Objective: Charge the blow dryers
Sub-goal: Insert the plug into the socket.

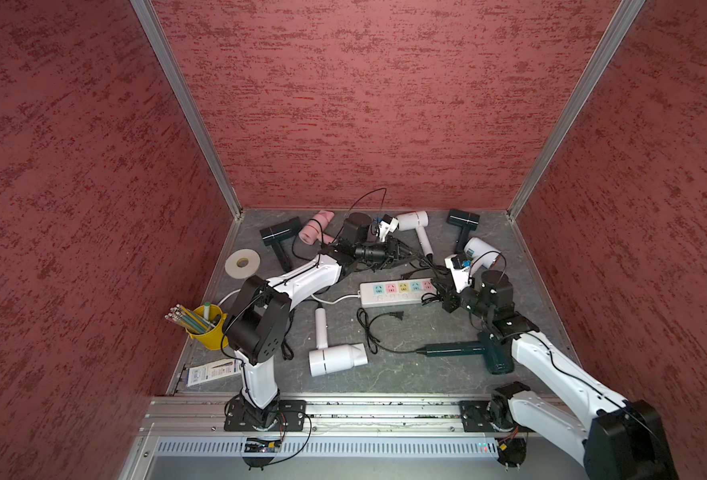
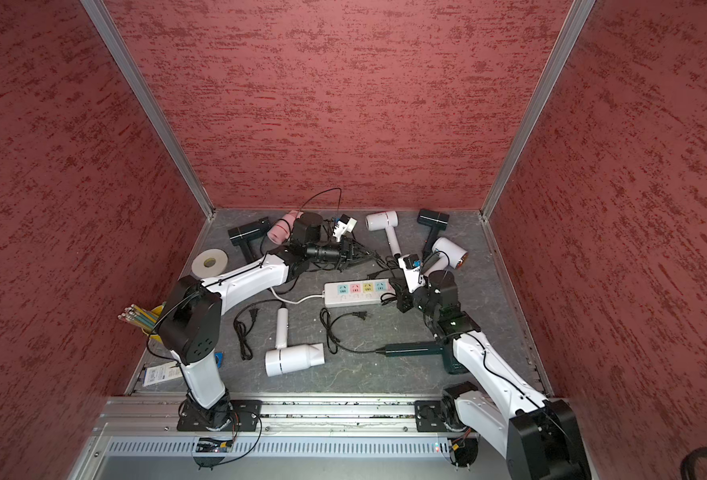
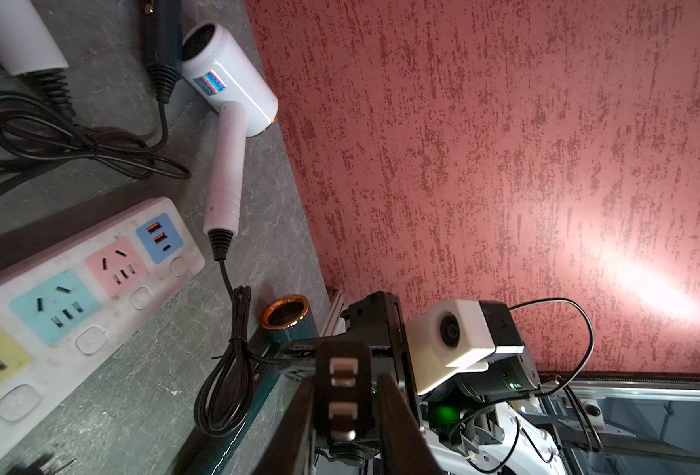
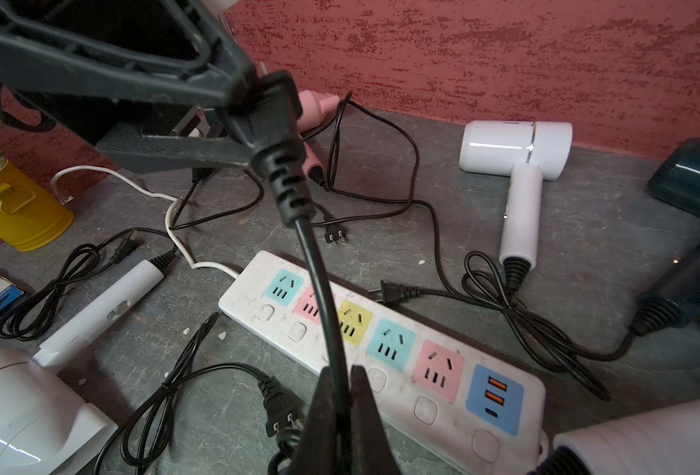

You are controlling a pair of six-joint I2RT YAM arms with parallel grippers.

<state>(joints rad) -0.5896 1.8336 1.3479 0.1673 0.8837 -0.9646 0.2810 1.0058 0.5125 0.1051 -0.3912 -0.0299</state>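
Left gripper (image 1: 406, 252): stretched out over the far middle of the table (image 1: 406, 374), fingers clamped on a black plug (image 3: 342, 386). The plug's two prongs stick out between them in the left wrist view.
Right gripper (image 4: 342, 386): pinched tight on the cord (image 4: 319, 288) running down from that plug, just above the power strip (image 1: 393, 293).
Power strip: flat in the middle of the table, pastel sockets facing up.
Blow dryers, back row: a black dryer (image 1: 277, 235), the pink dryer (image 1: 316, 226), a white dryer (image 1: 414, 222) and a second black dryer (image 1: 462, 218) lie along the back wall.
Blow dryers, right: a stickered white dryer (image 1: 482, 251) lies just behind the right wrist.
Blow dryers, front: a big white dryer (image 1: 335, 359) lies in front of the strip. The dark green dryer (image 1: 468, 351) lies beside it, its head partly under the right arm.
Held cord's owner: I can't tell which dryer it belongs to.
Loose plug (image 1: 401, 316): on the table just in front of the strip.
Left edge: a yellow cup of pencils (image 1: 208, 332) and a tape roll (image 1: 241, 262).
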